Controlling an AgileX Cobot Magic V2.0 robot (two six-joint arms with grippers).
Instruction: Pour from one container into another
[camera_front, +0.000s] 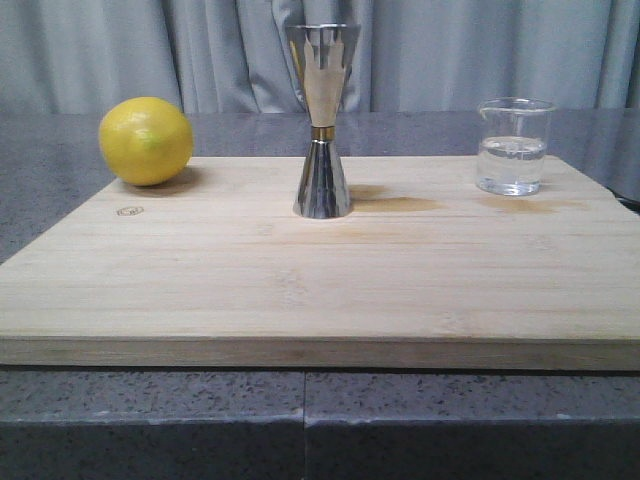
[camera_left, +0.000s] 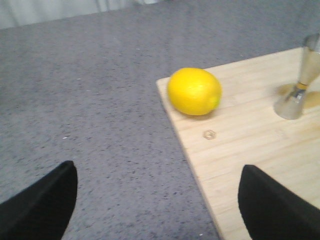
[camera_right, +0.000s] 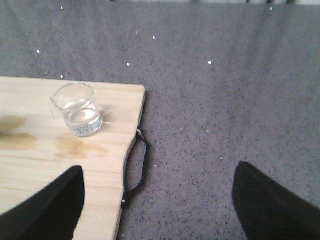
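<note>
A pale bamboo cutting board lies flat on the grey speckled surface, its front edge running parallel to the surface's front lip. The small clear glass beaker stands upright near the board's back right corner, close to both edges, partly filled with clear liquid; its wall is smooth and cylindrical with a slight pouring lip. At the middle of the board's back half stands the shiny steel hourglass cup, taller than the beaker, with a thin gold band at its waist. A yellow lemon, dimpled and oval, rests at the back left corner, right at the board's edge. The three are well apart, and the whole front half of the board is bare wood, with faint damp-looking stains beside the cup and beaker.

In the right wrist view the right gripper hangs with its dark fingers spread wide, partly over the board's right edge, where a black loop handle sits; the beaker lies beyond it. The left gripper is likewise spread wide, straddling the board's left edge, with the lemon ahead. How high either hangs is hard to judge.
</note>
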